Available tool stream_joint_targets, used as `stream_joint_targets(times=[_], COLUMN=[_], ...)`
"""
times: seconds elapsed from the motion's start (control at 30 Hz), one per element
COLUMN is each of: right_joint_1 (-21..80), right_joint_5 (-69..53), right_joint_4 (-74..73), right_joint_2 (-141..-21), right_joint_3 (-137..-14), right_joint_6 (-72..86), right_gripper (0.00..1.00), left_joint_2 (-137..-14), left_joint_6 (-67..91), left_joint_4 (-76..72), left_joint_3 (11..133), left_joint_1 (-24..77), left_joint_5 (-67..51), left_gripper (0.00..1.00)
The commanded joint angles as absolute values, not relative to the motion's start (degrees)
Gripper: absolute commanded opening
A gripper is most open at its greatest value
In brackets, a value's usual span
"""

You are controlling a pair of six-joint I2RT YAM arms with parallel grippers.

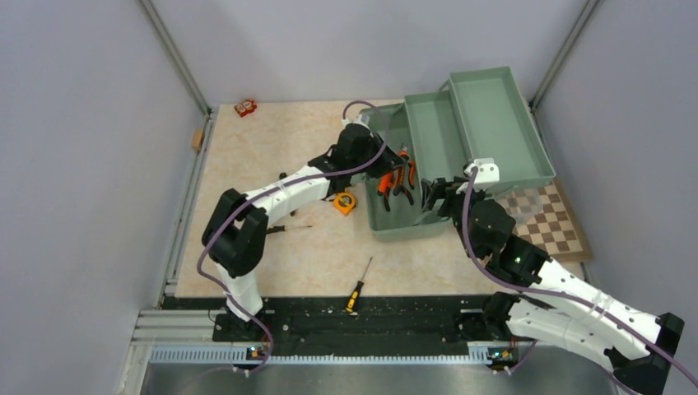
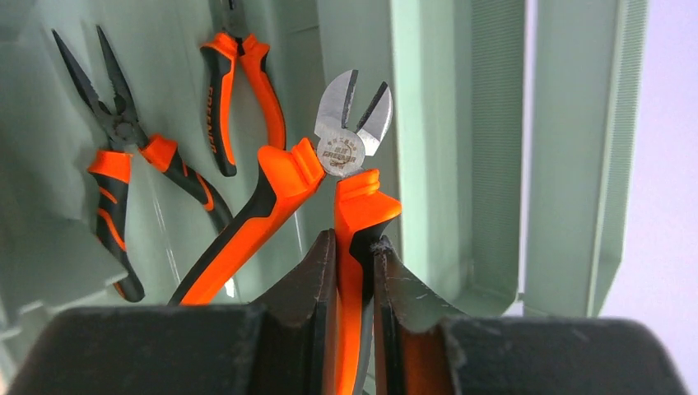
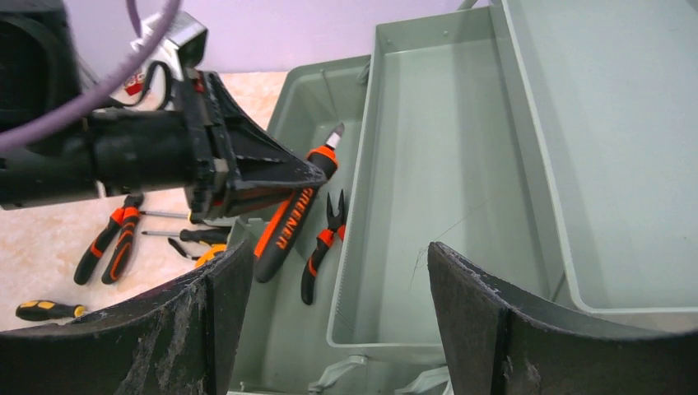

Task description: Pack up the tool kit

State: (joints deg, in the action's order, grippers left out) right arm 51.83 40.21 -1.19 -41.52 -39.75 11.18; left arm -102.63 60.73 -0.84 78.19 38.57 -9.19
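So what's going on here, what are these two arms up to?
Two robot arms are packing a tool kit. The left tool is clamped on one handle of the orange-handled cutters and holds them over the open green toolbox. Two other pliers already lie inside. The right tool is open and empty at the box's near side. A tape measure and screwdrivers lie on the table, not yet packed.

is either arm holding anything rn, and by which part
The left end effector grips the cutters by one orange handle, over the toolbox. The right end effector is open and holds nothing.
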Motion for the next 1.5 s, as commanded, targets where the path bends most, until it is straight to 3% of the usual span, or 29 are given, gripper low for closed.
stream_joint_targets(times=[0.0, 0.27, 0.37, 0.5, 0.9, 0.97, 1.23, 1.47], right_joint_1=[51.66, 51.65, 51.60, 51.61, 51.64, 51.63, 51.67, 51.65], right_joint_5=[41.61, 42.10, 42.06, 42.08, 42.23, 42.06, 41.92, 41.48], right_joint_4=[-2.17, -2.90, -2.77, -2.91, -3.46, -3.43, -3.32, -2.73], right_joint_2=[-40.21, -39.81, -39.96, -40.01, -39.75, -39.73, -39.86, -40.15], right_joint_3=[-39.55, -39.47, -39.42, -39.55, -39.73, -39.73, -39.91, -39.82], right_joint_6=[11.39, 11.25, 11.25, 11.15, 11.31, 11.49, 11.81, 11.95], right_gripper=[0.76, 0.77, 0.77, 0.77, 0.77, 0.77, 0.77, 0.77], left_joint_2=[-105.97, -113.57, -115.52, -116.46, -106.61, -104.28, -92.74, -82.78], left_joint_6=[65.84, 69.64, 68.66, 66.44, 55.37, 52.85, 41.26, 38.42], left_joint_4=[-9.49, -11.31, -10.30, -8.77, -2.29, -0.46, 9.83, 16.53], left_joint_3=[82.68, 84.62, 85.75, 86.42, 84.21, 84.00, 78.97, 66.71], left_joint_1=[39.49, 39.98, 40.14, 40.20, 40.25, 40.19, 38.33, 31.08], left_joint_5=[-7.81, -7.52, -6.99, -6.22, 0.99, 3.01, 16.26, 24.18], left_gripper=[0.00, 0.00, 0.04, 0.24, 0.61, 0.61, 0.83, 0.82])
